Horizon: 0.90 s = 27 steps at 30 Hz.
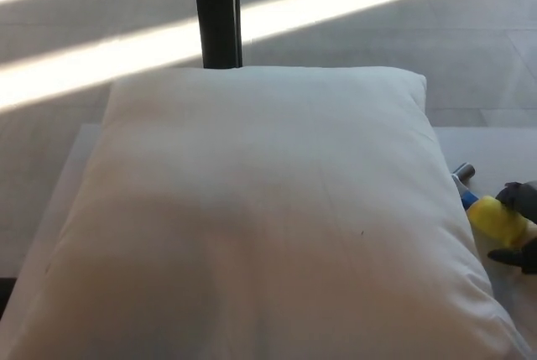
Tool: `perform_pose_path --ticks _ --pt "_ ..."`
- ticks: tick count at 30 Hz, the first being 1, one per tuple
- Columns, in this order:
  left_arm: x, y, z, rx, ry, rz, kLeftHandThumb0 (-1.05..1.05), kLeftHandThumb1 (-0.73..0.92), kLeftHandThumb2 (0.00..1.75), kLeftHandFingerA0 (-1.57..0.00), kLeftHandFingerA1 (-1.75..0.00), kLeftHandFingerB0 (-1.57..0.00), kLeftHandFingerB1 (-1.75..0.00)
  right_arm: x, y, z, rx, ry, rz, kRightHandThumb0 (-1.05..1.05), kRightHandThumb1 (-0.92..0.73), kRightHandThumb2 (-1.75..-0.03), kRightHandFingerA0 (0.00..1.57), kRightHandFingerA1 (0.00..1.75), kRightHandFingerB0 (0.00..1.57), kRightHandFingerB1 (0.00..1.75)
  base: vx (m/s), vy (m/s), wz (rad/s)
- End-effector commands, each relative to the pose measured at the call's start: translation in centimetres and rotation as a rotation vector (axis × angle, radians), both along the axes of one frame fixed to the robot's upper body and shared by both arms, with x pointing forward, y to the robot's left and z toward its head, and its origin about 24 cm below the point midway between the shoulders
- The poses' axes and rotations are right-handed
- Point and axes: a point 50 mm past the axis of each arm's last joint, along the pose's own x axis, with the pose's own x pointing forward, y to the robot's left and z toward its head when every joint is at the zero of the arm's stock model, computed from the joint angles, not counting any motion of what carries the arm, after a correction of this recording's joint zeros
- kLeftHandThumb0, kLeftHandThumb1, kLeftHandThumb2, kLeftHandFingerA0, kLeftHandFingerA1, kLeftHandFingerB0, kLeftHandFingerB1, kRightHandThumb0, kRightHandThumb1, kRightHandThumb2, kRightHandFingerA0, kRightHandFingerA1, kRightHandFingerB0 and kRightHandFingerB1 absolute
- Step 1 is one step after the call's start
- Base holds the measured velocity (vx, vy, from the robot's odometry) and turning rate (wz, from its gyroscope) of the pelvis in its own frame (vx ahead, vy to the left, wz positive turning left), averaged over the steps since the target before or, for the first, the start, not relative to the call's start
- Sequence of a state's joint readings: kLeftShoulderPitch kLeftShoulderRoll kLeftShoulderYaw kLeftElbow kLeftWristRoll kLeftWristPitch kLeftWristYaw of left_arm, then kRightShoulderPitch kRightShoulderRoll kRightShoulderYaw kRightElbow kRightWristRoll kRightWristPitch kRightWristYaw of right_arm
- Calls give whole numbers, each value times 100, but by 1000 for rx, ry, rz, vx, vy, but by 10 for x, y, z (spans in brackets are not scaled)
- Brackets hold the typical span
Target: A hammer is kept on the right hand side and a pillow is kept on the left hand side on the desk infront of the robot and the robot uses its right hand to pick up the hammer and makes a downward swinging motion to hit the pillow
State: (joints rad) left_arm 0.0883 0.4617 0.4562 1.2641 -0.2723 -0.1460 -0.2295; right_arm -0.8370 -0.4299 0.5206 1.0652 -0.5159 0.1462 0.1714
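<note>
A big white pillow [260, 209] fills most of the head view and lies on the white desk [495, 146]. The hammer [495, 219] lies to its right, close against the pillow's edge. It has a yellow grip, a blue neck and a metal head pointing away from me. My right hand [522, 199] comes in at the right edge, open. One black finger sits above the yellow grip and another finger [513, 257] below it. Most of the hand is cut off by the picture's edge. My left hand does not show.
A black upright post [216, 12] stands behind the pillow's far edge. Beyond the desk lies grey floor with bright stripes of sunlight [101, 62]. Only a narrow strip of desk shows to the right of the pillow.
</note>
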Motion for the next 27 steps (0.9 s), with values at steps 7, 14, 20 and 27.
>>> perform_pose_path --ticks 7,14,20,27 --pt "-2 5 5 43 20 -52 -62 77 63 -72 -57 -56 -47 -27 -22 -39 -37 -34 -131 -52 -62 -59 38 56 27 33 0 0 0" --pt "-2 4 4 27 3 -24 -62 75 62 -71 -59 -55 -48 -35 -17 -52 -49 -85 -177 -49 -51 -79 68 96 4 31 0 0 0" --pt "-2 3 3 4 -30 4 -59 72 62 -74 -63 -60 -53 -44 -15 -65 -97 -49 -100 -27 -71 -61 90 105 50 39 0 0 0" --pt "2 1 2 9 -11 -44 -60 76 62 -72 -63 -60 -51 -53 -10 -78 -184 2 61 -41 -44 -88 81 82 87 71 0 0 0"
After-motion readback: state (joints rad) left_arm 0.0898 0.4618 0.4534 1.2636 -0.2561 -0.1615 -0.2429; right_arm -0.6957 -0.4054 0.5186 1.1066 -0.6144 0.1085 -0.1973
